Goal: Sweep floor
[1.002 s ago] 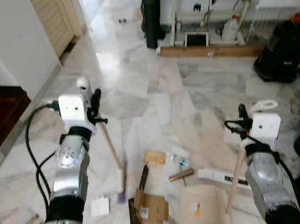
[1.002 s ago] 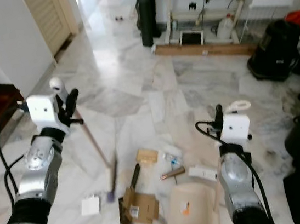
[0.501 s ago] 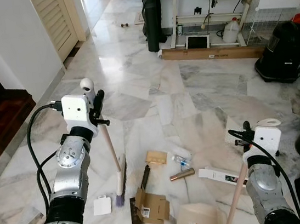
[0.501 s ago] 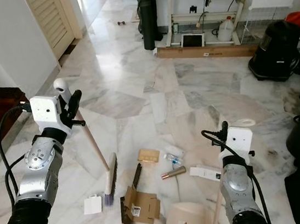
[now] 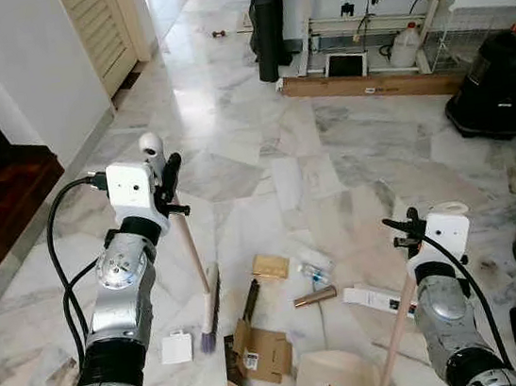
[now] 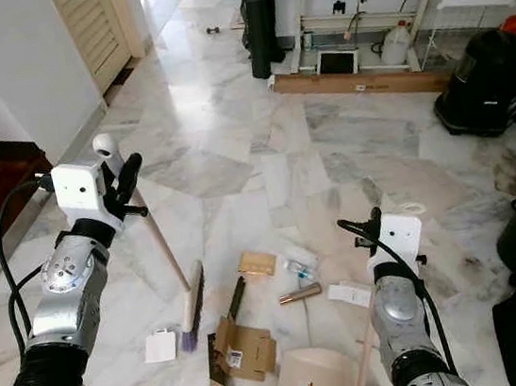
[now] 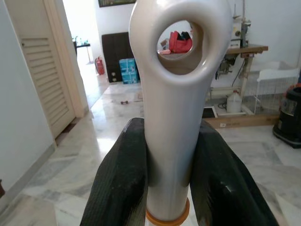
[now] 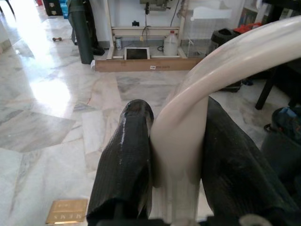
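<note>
Left gripper point(image 7: 167, 188) is clamped on the broom point(image 5: 195, 268) near its top, handle slanting down to the bristles on the marble floor point(image 5: 233, 149) beside the cardboard scraps point(image 5: 260, 353). Right gripper point(image 8: 176, 174) squeezes the dustpan handle point(image 5: 397, 346), which leans down toward the dustpan point(image 5: 333, 385).

I take the flattened brown cardboard box point(image 5: 262, 352) as my landmark. Left of it, the long-handled broom with the purple-tipped head point(image 5: 207, 300) slants to the floor, with a small white card point(image 5: 175, 348) beside it. Right of it, the cream plastic dustpan point(image 5: 333, 383) and its pale stick block the near floor. Just past the box lie a thin tan booklet point(image 5: 270, 267), a brown tube point(image 5: 315, 297) and a white flat carton point(image 5: 371, 299), close together. Farther on, bare white marble floor point(image 5: 228, 111) runs open to the long cardboard box point(image 5: 358, 87). A black vacuum cleaner point(image 5: 496, 85) stands far right.
</note>
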`<state>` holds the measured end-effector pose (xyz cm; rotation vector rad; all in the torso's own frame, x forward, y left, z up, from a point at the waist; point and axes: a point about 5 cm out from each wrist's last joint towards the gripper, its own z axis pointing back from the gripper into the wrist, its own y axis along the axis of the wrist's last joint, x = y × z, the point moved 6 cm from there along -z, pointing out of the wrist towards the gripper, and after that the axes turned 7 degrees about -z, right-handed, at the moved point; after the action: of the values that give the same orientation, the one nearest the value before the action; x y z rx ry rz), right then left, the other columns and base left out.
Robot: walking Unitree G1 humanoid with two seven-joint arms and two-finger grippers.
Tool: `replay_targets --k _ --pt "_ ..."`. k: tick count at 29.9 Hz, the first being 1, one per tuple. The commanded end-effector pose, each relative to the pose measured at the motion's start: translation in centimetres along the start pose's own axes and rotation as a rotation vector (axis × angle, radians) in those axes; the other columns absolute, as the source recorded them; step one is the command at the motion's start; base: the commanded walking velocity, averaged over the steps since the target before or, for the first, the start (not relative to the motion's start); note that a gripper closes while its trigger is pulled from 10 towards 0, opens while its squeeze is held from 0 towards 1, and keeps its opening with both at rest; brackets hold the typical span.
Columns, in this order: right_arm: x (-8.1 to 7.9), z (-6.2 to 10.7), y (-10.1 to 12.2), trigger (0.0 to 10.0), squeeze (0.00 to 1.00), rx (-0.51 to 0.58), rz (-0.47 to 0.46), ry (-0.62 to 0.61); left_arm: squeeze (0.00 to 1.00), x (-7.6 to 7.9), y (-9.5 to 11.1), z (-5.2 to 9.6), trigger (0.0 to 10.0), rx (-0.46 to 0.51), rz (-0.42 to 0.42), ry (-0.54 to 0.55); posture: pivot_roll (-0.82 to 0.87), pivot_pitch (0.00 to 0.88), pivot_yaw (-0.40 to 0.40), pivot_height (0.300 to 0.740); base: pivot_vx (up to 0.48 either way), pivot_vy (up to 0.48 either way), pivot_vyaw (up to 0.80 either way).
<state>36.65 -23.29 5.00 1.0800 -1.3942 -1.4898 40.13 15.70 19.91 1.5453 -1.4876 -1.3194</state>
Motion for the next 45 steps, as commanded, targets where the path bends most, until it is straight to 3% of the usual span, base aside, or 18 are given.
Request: replay_targets --k 1,17,26,27,31,36,41,45 --pt "-0.3 -0.3 0.6 10.0 0.00 0.026 0.025 0.014 0.00 0.0 1.1 0.0 10.0 0.040 -0.028 -0.008 0.10 0.083 0.008 0.740 0.000 0.000 0.00" --pt "-0.5 2.0 -3.0 10.0 0.00 -0.064 0.061 0.008 0.00 1.7 0.3 0.6 10.0 -0.001 0.012 -0.123 0.14 0.103 0.025 0.740 0.000 0.000 0.00" --pt "-0.1 0.4 -0.5 10.0 0.00 0.008 0.023 -0.031 0.00 1.7 0.9 0.5 10.0 0.015 0.005 -0.129 0.15 0.110 0.026 0.740 0.000 0.000 0.00" --pt "-0.1 -0.2 0.9 10.0 0.00 0.055 0.021 -0.032 0.00 1.7 1.1 0.6 10.0 0.018 0.003 -0.131 0.14 0.113 0.027 0.740 0.000 0.000 0.00" --pt "-0.4 -1.3 2.9 10.0 0.00 0.110 0.017 -0.027 0.00 1.6 1.3 0.6 10.0 0.022 -0.004 -0.132 0.15 0.115 0.026 0.740 0.000 0.000 0.00" --pt "-0.7 -1.6 3.4 10.0 0.00 0.121 0.032 -0.015 0.00 1.5 1.5 0.6 10.0 0.030 -0.007 -0.130 0.16 0.120 0.026 0.740 0.000 0.000 0.00" --pt "-0.7 -0.9 1.7 10.0 0.00 0.073 0.084 -0.021 0.00 1.4 1.7 0.9 10.0 0.035 -0.010 -0.132 0.18 0.131 0.030 0.740 0.000 0.000 0.00" --pt "-0.8 0.7 -1.3 10.0 0.00 -0.020 0.111 -0.012 0.00 1.4 2.2 1.0 10.0 0.042 -0.013 -0.145 0.21 0.139 0.036 0.740 0.000 0.000 0.00"
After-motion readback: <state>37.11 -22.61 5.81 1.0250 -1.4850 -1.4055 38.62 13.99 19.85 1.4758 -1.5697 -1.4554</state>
